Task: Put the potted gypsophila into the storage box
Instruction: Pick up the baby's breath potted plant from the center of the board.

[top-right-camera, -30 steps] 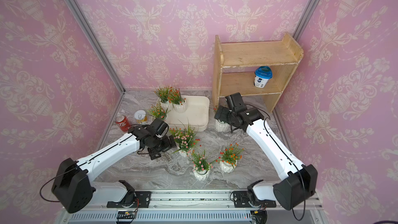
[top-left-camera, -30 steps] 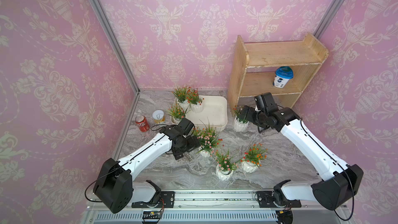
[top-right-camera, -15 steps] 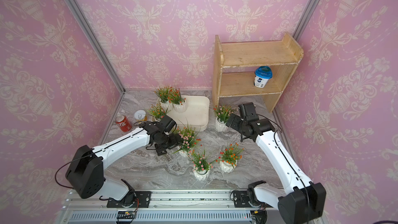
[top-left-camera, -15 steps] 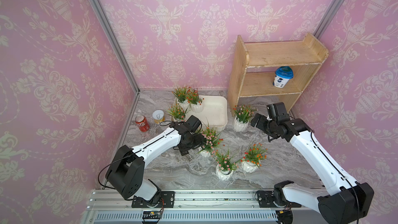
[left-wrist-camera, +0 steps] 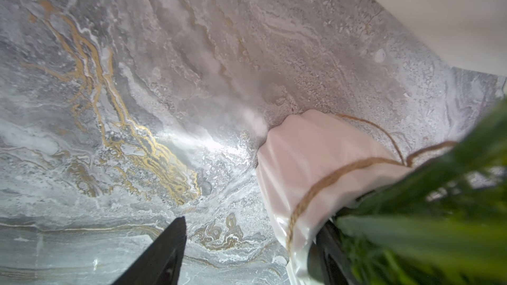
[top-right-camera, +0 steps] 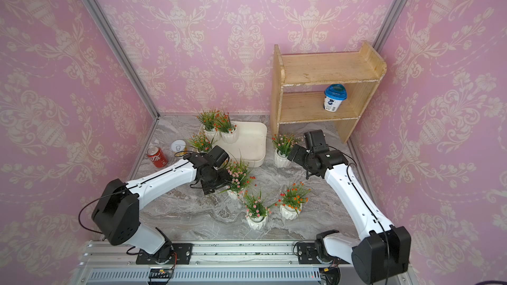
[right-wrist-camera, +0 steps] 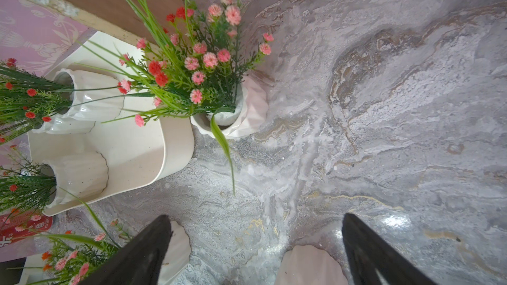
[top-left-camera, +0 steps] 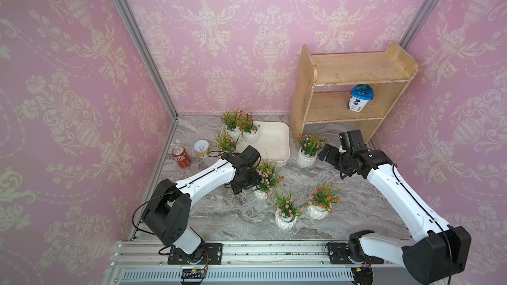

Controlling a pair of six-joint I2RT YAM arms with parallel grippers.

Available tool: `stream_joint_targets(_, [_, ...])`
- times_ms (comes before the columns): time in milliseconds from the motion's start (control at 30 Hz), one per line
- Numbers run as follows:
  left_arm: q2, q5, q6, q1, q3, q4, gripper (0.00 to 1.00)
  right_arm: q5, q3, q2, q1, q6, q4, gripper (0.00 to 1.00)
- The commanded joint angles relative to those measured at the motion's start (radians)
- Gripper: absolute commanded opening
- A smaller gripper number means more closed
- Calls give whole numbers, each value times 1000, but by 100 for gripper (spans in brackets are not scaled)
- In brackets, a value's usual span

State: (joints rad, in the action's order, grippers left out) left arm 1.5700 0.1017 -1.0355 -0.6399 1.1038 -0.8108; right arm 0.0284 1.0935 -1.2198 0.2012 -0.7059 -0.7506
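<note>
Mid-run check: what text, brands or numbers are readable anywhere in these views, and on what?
No text reads cleanly in any view.
Red can: white script logo, too blurred to read.
Blue-lidded cup on the wooden shelf: dark label print, too small to read.
Yellow tin: no text visible.

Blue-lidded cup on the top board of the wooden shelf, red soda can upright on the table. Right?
Not the top board: in both top views the blue-lidded cup stands on the middle board of the wooden shelf. The red soda can is upright on the table.
</note>
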Motion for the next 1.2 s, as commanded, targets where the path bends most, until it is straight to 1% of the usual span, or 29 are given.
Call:
stream_joint_targets(0, [24, -61, 38, -14, 35, -36, 68, -18, -4, -14, -9, 16, 11, 100])
stream_joint_targets(100, [35, -73, 44, -20, 46, -37, 61, -19, 2, -24, -13, 19, 9, 99])
stream_joint_targets(300, [50, -95, 48, -39, 55, -44, 55, -34, 12, -51, -19, 27, 10, 99])
stream_joint_targets(400, [56, -93, 51, -48, 54, -41, 48, -39, 12, -59, -20, 26, 13, 99])
stream_joint_targets(533, [61, -93, 56, -56, 52, -44, 45, -39, 12, -64, -21, 26, 9, 99])
stream_joint_targets(667, [66, -98, 64, -58, 55, -51, 44, -39, 8, -64, -22, 26, 8, 100])
stream_joint_targets(1100, [80, -108, 81, -67, 69, -67, 30, -38, 0, -75, -22, 22, 13, 100])
stream_joint_targets(1167, [84, -103, 79, -68, 66, -64, 27, -38, -3, -75, -22, 22, 14, 100])
